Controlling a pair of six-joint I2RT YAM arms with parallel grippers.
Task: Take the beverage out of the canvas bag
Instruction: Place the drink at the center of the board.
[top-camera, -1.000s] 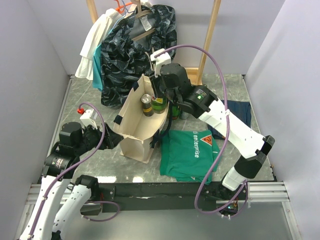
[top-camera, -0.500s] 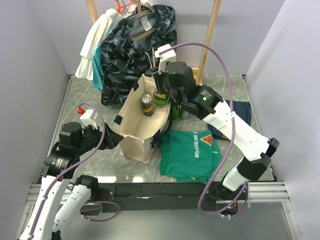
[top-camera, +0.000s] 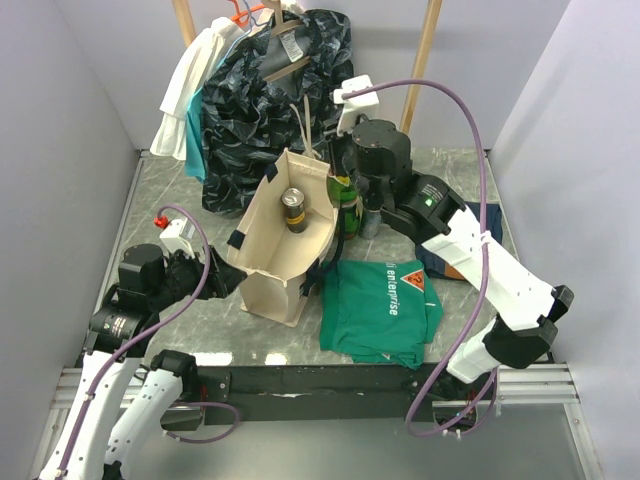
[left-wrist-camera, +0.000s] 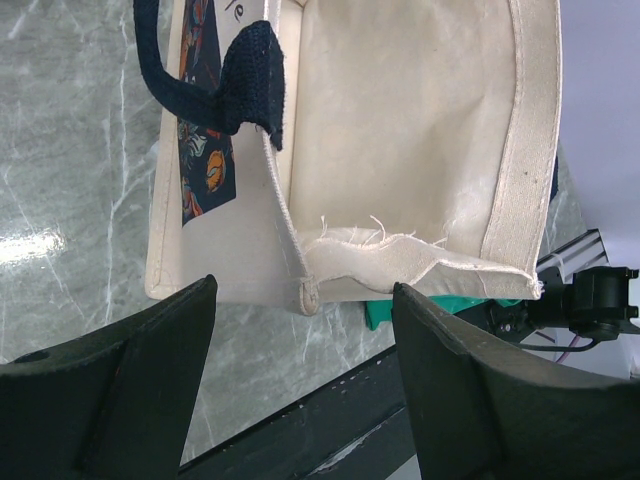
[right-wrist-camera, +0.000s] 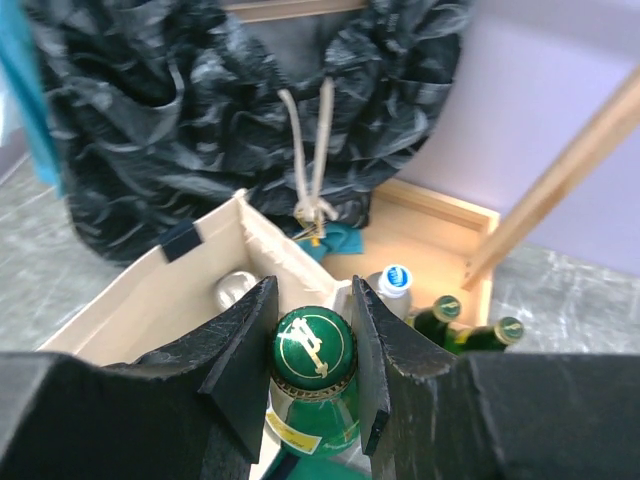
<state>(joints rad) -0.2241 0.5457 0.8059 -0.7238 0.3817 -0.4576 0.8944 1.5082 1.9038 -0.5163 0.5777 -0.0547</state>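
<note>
Right end effector (right-wrist-camera: 313, 312) clamped on bottle (right-wrist-camera: 313, 350) neck, under cap. Bottle upright at right rim of bag (top-camera: 262, 262), looks nearly clear of mouth. Can (top-camera: 291, 205) sits inside bag. Left end effector (left-wrist-camera: 302, 292) jaws wide apart, straddling bag's near edge, likely bracing against tipping. Next: set bottle on worktop (top-camera: 160, 200).

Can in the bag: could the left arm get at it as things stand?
Probably yes: the left pincer sits open up at the bag's rim, with the bag's open top before it.
</note>
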